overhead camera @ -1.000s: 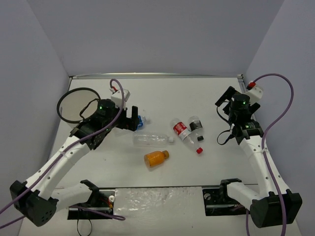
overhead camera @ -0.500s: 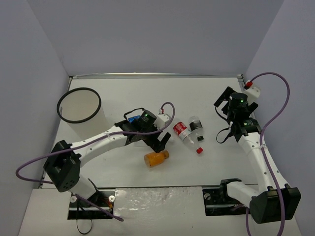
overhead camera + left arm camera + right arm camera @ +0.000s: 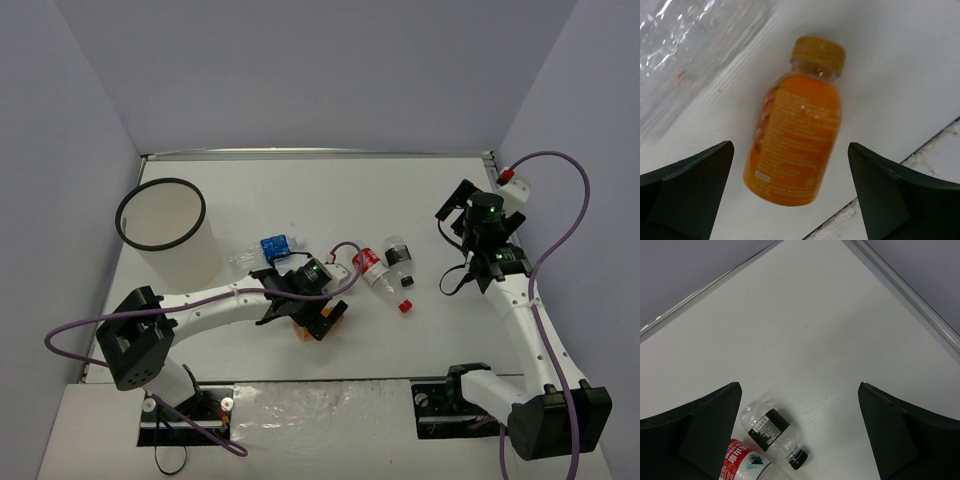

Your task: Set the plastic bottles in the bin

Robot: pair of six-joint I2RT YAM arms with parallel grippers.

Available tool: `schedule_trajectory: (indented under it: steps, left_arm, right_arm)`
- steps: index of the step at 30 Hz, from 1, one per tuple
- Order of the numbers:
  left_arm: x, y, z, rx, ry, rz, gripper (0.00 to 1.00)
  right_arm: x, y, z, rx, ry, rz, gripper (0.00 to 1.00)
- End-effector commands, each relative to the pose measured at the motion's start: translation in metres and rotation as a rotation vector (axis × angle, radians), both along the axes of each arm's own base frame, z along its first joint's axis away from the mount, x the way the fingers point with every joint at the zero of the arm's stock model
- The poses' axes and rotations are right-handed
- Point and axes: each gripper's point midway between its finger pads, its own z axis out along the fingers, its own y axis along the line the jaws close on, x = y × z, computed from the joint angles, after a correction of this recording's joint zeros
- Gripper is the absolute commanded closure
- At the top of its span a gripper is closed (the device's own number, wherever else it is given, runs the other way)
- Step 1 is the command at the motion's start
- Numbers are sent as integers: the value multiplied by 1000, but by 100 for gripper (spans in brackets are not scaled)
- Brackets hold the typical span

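The orange-liquid bottle (image 3: 797,140) lies on its side between the wide-open fingers of my left gripper (image 3: 791,150), which hovers just over it, not touching. In the top view the left gripper (image 3: 320,320) covers most of that bottle (image 3: 300,328). The plain clear bottle (image 3: 690,60) lies just beyond it, hidden under the arm in the top view. The blue-labelled bottle (image 3: 275,246) lies near the bin (image 3: 160,215). The red-labelled bottle (image 3: 370,268) and the black-labelled bottle (image 3: 398,255) lie side by side at centre. My right gripper (image 3: 452,222) is open and empty, raised to their right.
The right wrist view shows the black-labelled bottle (image 3: 771,432) and the red-labelled bottle (image 3: 747,465) below the open right gripper (image 3: 800,387). The table's near edge (image 3: 920,155) runs close by the orange bottle. Grey walls enclose the table on three sides.
My left arm has swung from beside the blue-labelled bottle, right and towards the near edge, to over the orange bottle. The blue-labelled bottle stays on the table. The right arm has hardly moved.
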Motion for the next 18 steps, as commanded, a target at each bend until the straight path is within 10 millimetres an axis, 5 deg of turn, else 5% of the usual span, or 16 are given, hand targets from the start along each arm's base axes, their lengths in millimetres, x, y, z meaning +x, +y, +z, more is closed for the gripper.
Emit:
schedule_trajectory:
  steps: [1, 5, 10, 14, 18]
  left_arm:
    - [20, 19, 4, 73, -72, 144, 3]
    - [12, 17, -3, 85, -20, 153, 6]
    - [-16, -1, 14, -9, -25, 63, 40]
    - [-24, -7, 30, -77, -28, 32, 77]
    - [-19, -5, 48, -94, -71, 37, 88]
  right_arm:
    - [-1, -5, 24, -7, -83, -18, 0]
    - [-3, -6, 26, -10, -91, -15, 0]
    - [-5, -8, 29, -13, -100, -30, 0]
    - [-5, -8, 29, -15, -100, -26, 0]
    - [-7, -7, 32, -13, -110, -21, 0]
